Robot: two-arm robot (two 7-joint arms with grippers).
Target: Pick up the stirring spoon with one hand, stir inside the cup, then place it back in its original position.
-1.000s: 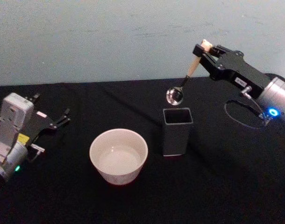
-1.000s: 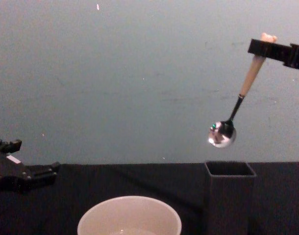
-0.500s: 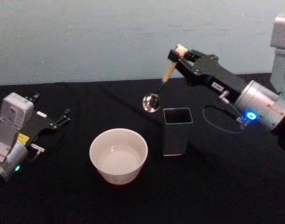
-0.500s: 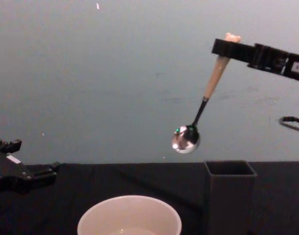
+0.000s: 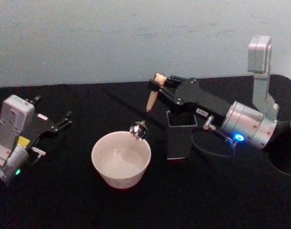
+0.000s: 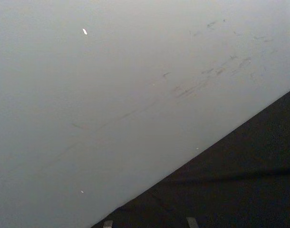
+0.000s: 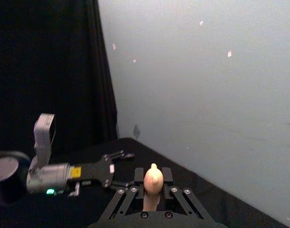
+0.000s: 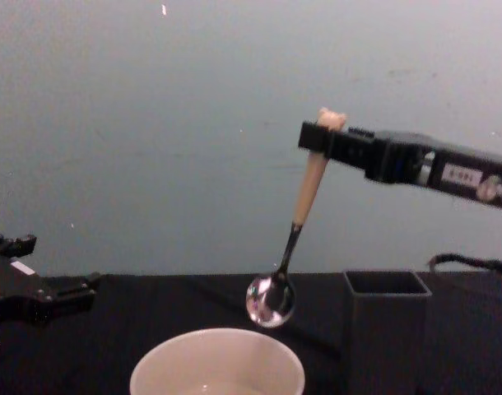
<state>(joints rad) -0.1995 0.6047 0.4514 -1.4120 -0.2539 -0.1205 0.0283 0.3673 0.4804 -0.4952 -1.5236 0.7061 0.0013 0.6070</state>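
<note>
- My right gripper point(image 5: 157, 86) is clamped tight on the top of the small spoon with the beige bear-head handle and shiny metal bowl point(image 5: 146, 109). The spoon hangs tilted below the fingers.
- In the last second I have carried it down and away from above the dark grey square holder box point(image 5: 180, 138).
- Its metal bowl now hangs just above the far rim of the wide cream-white round cup point(image 5: 121, 179), not yet inside.
- The carry looks nearly done; I judge lowering into the cup comes next.
- My left gripper point(image 5: 54, 110) sits parked well apart, fingers spread and holding nothing.

Pale grey-blue wall point(image 5: 112, 38) behind black-draped table point(image 5: 207, 200)
</note>
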